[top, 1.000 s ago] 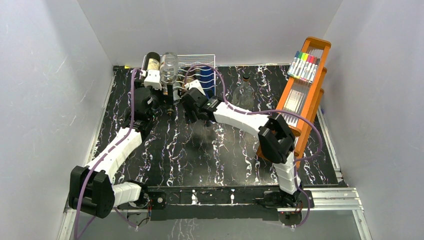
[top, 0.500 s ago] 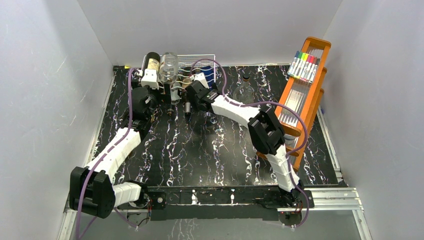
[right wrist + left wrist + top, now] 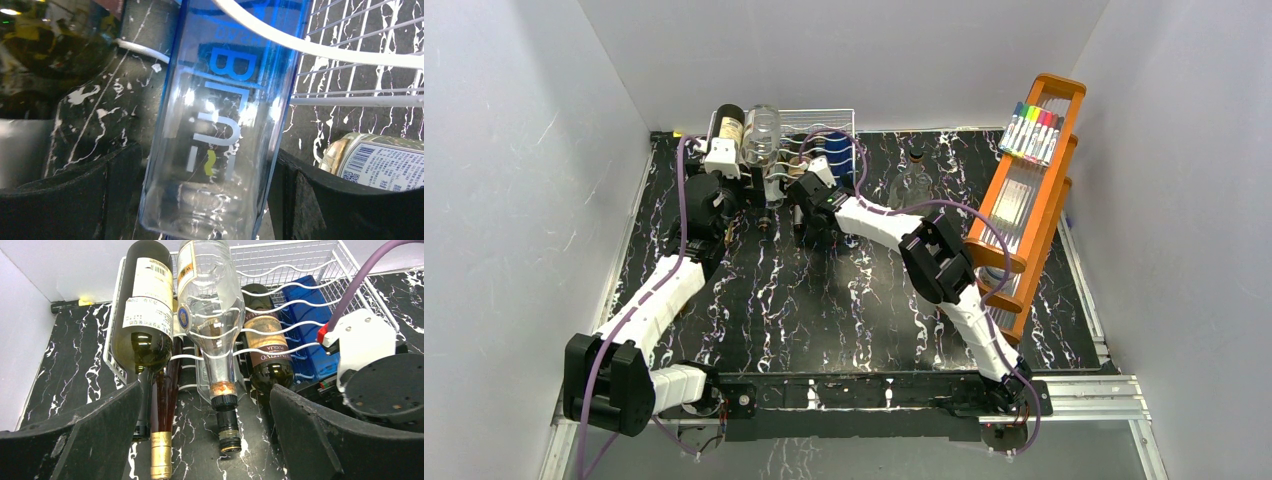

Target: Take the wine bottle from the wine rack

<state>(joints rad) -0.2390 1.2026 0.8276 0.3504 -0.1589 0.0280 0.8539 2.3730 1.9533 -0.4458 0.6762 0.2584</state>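
Far middle on the counter [image 3: 844, 300], low in the wine rack [image 3: 300, 260]: blue bottle [image 3: 225, 125], likely the pick, lying between the pads [image 3: 75, 185] of the right tool [image 3: 210, 200], jaws wide, not yet gripping. Close squarely on its sides, then draw straight out toward the near edge, clear of the wires. Long axis far-to-near, near end toward the tool; neck or base, hard to tell. Left tool [image 3: 205, 440] wide too, empty, facing neighbouring bottles [image 3: 220, 340].

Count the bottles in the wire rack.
6: upper row, dark green bottle at left, clear bottle beside it; lower row, gold-foiled bottle, a capped neck under the clear one, brown-labelled bottle, blue bottle at right. More may hide behind.
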